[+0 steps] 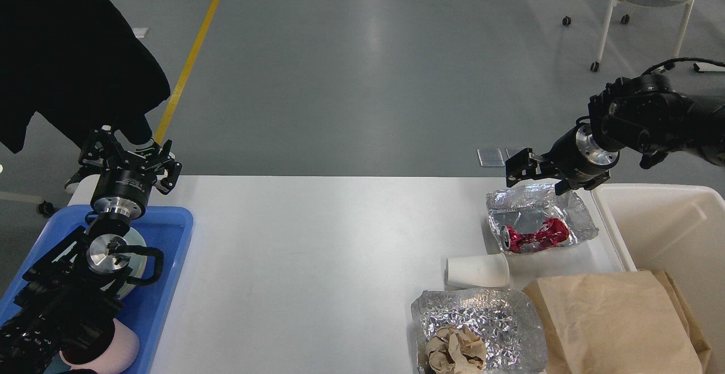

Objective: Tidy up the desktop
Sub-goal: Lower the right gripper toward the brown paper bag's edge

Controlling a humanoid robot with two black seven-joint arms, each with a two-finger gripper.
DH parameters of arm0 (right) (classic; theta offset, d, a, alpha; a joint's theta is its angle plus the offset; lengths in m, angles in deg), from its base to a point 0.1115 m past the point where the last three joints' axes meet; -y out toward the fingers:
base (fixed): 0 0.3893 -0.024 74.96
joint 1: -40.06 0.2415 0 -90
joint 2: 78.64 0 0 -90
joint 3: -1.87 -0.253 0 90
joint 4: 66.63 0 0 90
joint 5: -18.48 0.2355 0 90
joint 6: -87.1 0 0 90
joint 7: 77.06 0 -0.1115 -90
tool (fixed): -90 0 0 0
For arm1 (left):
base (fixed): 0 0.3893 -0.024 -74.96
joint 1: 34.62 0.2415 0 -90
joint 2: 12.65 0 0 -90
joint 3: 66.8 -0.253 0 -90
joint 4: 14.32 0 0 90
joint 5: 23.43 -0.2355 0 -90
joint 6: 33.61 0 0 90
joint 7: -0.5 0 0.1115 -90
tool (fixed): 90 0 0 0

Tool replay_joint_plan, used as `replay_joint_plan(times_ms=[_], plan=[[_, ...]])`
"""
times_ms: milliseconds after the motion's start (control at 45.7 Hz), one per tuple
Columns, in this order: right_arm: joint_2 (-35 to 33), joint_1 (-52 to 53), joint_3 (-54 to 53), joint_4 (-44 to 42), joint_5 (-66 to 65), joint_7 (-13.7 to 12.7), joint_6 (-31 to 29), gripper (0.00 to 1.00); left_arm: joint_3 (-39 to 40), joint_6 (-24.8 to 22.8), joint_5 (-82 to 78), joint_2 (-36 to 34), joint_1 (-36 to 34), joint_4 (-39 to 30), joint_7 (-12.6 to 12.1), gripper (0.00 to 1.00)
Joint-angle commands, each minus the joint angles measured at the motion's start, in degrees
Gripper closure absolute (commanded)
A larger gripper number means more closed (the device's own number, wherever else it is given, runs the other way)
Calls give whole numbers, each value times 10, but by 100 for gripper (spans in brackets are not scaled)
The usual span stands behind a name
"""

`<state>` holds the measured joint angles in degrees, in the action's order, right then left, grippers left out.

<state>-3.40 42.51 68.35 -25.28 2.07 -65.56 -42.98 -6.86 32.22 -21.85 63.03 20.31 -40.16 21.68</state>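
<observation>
The white desktop (317,260) carries litter at its right end. A crumpled foil sheet (572,215) holds a crushed red can (532,235). In front of it a white paper cup (476,270) lies on its side. A second foil sheet (498,317) holds a ball of brown paper (453,348), beside a brown paper bag (612,323). My right gripper (535,178) hangs open just over the far edge of the first foil, holding nothing. My left gripper (129,156) stands open and empty over the table's far left corner.
A blue tray (175,232) at the left edge holds a pink cup (122,348) and a white dish (136,243) under my left arm. A cream-white bin (668,221) stands off the right edge. A person in black (68,51) stands far left; a wheeled chair (640,0) is far right.
</observation>
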Motion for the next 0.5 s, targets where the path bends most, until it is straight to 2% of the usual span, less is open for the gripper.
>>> replay_joint_plan(times_ms=[0, 328, 481], plan=[[-2, 69, 7, 65, -17, -8, -20, 0, 0, 0, 0, 0, 0, 0, 0, 3], [-30, 234, 15, 244, -17, -8, -78, 0, 0, 0, 0, 0, 0, 0, 0, 3], [-26, 201, 18, 233, -24, -14, -66, 0, 0, 0, 0, 0, 0, 0, 0, 3]])
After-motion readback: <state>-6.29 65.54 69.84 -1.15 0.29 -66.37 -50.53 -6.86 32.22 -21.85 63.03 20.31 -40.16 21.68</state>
